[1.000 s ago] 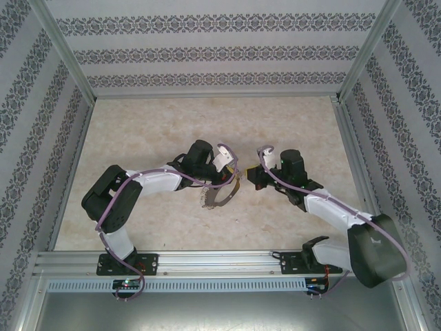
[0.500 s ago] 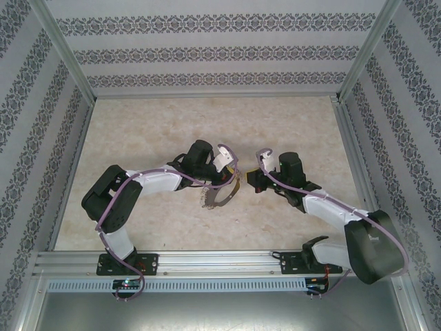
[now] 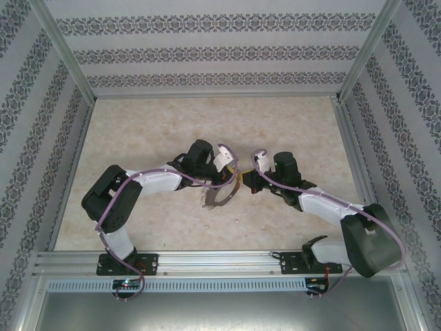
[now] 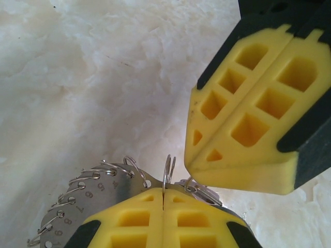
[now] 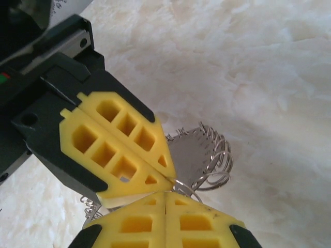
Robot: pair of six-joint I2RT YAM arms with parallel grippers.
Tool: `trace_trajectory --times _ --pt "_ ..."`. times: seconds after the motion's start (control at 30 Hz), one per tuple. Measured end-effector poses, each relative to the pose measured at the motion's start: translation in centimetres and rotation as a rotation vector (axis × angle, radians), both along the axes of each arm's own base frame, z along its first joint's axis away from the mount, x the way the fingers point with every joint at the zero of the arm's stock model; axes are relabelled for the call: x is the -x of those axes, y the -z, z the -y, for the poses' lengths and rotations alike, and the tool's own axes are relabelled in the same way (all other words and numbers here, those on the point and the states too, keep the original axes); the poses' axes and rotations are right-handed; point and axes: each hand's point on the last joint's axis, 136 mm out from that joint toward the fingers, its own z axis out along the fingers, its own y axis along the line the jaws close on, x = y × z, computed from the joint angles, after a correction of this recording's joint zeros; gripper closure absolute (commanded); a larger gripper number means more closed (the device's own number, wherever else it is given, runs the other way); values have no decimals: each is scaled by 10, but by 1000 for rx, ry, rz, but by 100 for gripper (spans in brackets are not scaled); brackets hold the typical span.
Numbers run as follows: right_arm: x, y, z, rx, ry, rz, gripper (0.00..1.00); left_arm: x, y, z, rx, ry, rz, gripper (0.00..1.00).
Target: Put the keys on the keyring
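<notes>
Your left hand (image 4: 163, 200) is clenched on a loop of the keyring (image 4: 98, 199), which sits at its fingertips. Your right hand (image 5: 165, 196), also clenched, is crowded just beside it. Risk: any pull may slip the thin loop free, or the hands may collide.

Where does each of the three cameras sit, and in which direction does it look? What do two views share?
Left wrist: on the left arm, looking along its shut left tool at the keyring, the right tool and the table.
Right wrist: on the right arm, looking along its own shut tool toward the left tool and keyring.
Top external: fixed above and behind the bases, looking down; both arms show.
Shared: both wrist views show the two yellow tools, tips close together at the keyring's loops.
</notes>
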Motion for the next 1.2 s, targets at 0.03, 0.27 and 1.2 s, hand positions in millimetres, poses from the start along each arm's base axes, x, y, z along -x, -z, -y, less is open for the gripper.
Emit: trace_trajectory --times 0.03,0.27,1.2 --pt "-1 -2 0 -2 0 5 100 0 0 0 0 0 0 100" --pt "-6 -8 -3 -11 0 26 100 0 0 0 0 0 0 100" --pt "-17 10 13 4 68 10 100 1 1 -1 -5 0 -7 100"
